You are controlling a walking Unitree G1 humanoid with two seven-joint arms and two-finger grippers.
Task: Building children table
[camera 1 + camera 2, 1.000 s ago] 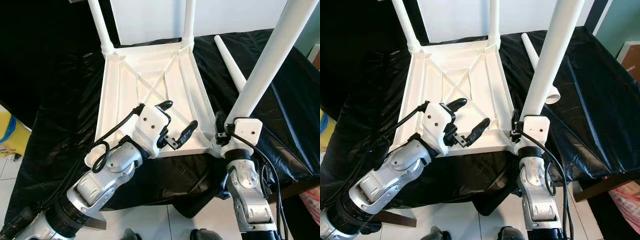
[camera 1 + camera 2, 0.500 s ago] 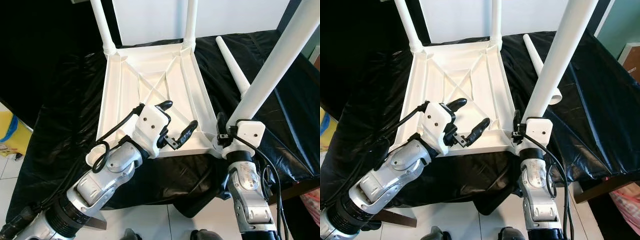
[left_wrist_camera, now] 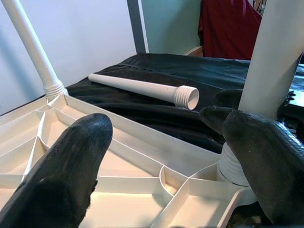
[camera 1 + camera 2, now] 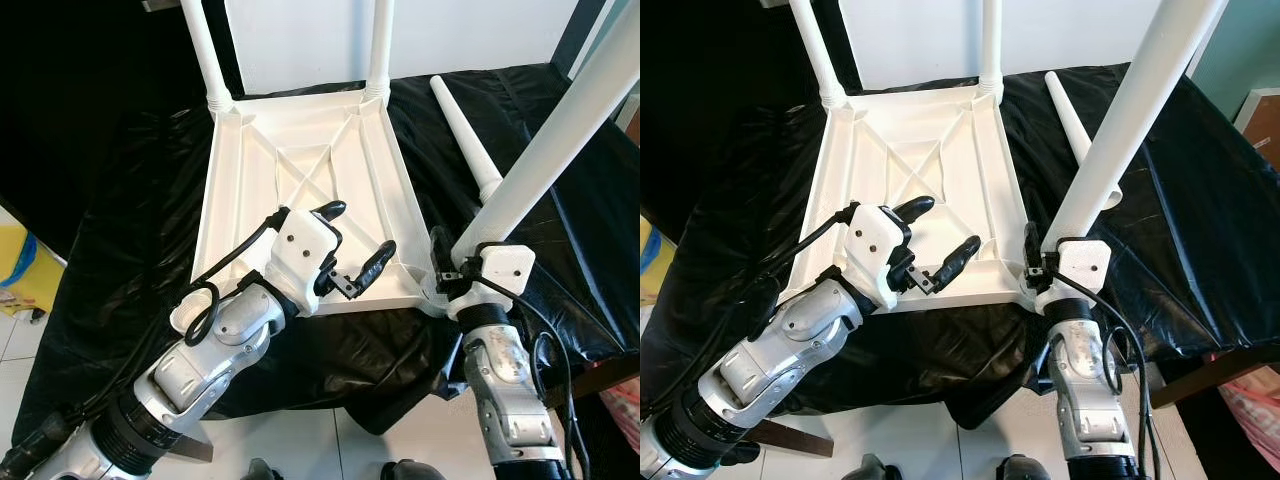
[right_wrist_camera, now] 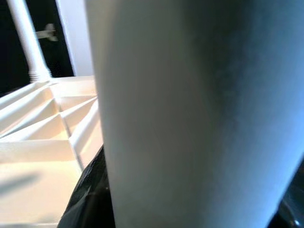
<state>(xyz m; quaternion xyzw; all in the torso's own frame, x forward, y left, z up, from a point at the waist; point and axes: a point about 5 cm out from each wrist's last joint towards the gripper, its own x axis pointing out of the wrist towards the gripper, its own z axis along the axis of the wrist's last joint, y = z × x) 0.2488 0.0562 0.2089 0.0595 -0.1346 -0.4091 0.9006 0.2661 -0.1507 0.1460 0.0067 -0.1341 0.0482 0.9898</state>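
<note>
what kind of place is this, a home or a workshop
Probably a room in a home, set up for assembly. An upturned white table top lies on a black sheet, a loose leg beside it, against a plain white wall over tiled floor.

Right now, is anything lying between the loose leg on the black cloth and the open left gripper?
Nothing visible blocks it: between the loose leg and the left gripper lie only the tabletop's rim and bare black cloth.
</note>
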